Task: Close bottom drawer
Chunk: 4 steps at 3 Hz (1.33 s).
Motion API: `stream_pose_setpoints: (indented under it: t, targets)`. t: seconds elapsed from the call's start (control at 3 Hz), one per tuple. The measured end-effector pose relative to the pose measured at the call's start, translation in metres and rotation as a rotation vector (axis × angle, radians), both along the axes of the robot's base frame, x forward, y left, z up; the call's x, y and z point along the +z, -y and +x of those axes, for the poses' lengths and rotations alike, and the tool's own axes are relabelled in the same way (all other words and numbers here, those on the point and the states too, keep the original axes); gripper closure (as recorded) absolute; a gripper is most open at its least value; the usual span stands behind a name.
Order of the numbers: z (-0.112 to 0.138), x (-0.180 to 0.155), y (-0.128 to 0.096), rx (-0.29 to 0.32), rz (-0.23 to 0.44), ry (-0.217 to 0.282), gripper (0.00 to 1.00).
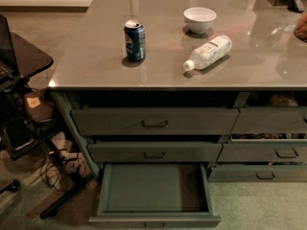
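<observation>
The bottom drawer (pixel 153 190) is pulled far out at the lower middle of the camera view. Its plain green inside shows and holds nothing. Its front edge (pixel 154 220) lies at the bottom of the view. Two similar wide drawers, the top one (pixel 154 121) and the middle one (pixel 154 152), sit shut above it. The gripper is not in view.
On the grey counter (pixel 86 71) stand a blue can (pixel 135 40), a white bowl (pixel 199 19) and a lying white bottle (pixel 207 52). Similarly wide drawers (pixel 273 152) fill the right column. A black stand (pixel 24 61) with cables (pixel 53 171) is at the left on the floor.
</observation>
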State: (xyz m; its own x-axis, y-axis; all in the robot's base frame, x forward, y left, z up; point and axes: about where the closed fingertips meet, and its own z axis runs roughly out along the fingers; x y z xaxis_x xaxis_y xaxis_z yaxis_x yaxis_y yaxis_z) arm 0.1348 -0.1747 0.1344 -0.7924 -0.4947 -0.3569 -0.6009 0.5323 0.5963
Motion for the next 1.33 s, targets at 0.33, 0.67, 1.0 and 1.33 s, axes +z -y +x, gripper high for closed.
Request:
stream_pose_setpoints:
  t: [0.33, 0.67, 1.0, 1.33]
  targets:
    - [0.048, 0.010, -0.034, 0.034, -0.009, 0.053, 0.00]
    - [0.138, 0.056, -0.074, 0.044, -0.055, 0.092, 0.00]
    - [0.170, 0.074, -0.086, 0.084, -0.083, 0.104, 0.00]
    - [0.169, 0.073, -0.086, 0.084, -0.083, 0.104, 0.00]
